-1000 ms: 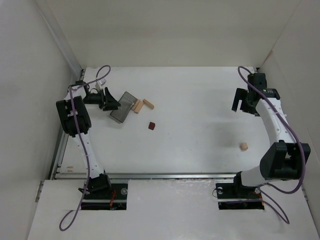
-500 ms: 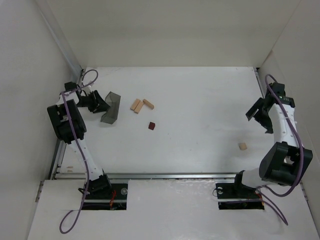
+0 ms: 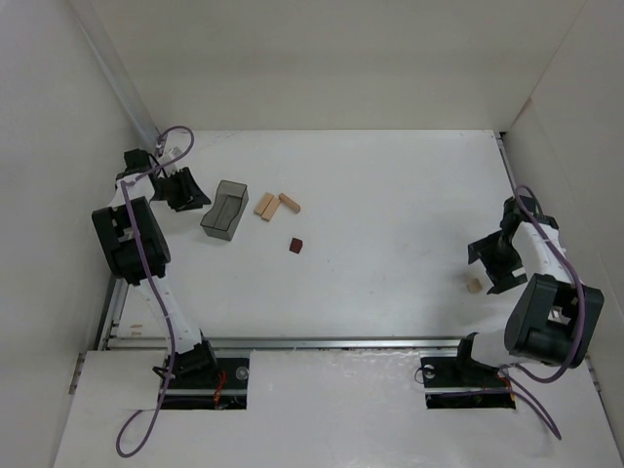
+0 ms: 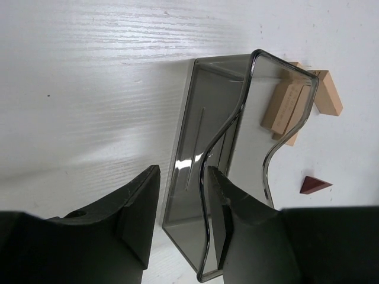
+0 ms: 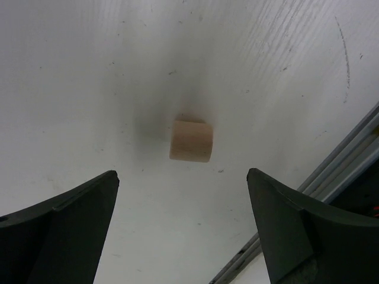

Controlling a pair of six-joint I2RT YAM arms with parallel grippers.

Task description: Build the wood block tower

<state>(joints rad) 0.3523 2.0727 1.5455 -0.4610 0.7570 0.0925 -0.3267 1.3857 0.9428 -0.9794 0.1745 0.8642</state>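
Note:
Two pale wood blocks (image 3: 264, 206) (image 3: 290, 202) lie side by side at the back left of the table. A dark red-brown block (image 3: 296, 246) lies just in front of them. A third short pale block (image 3: 474, 285) lies alone at the right. My right gripper (image 3: 492, 263) is open wide, low over the table, with that block (image 5: 191, 141) just ahead of its jaws (image 5: 182, 174). My left gripper (image 3: 185, 190) is open, and its jaws (image 4: 182, 177) are just left of the grey tray (image 3: 224, 208). No tower stands.
The grey tray (image 4: 213, 100) stands on the table left of the pale blocks (image 4: 328, 92), one seen through its wall (image 4: 287, 106). The dark red-brown block (image 4: 314, 185) lies beyond it. White walls close in the table; a metal rail (image 5: 349, 160) runs along the near edge.
The left gripper tipped the tray up and it now rests upright on the table. The right arm swung from the far right down to the lone pale block.

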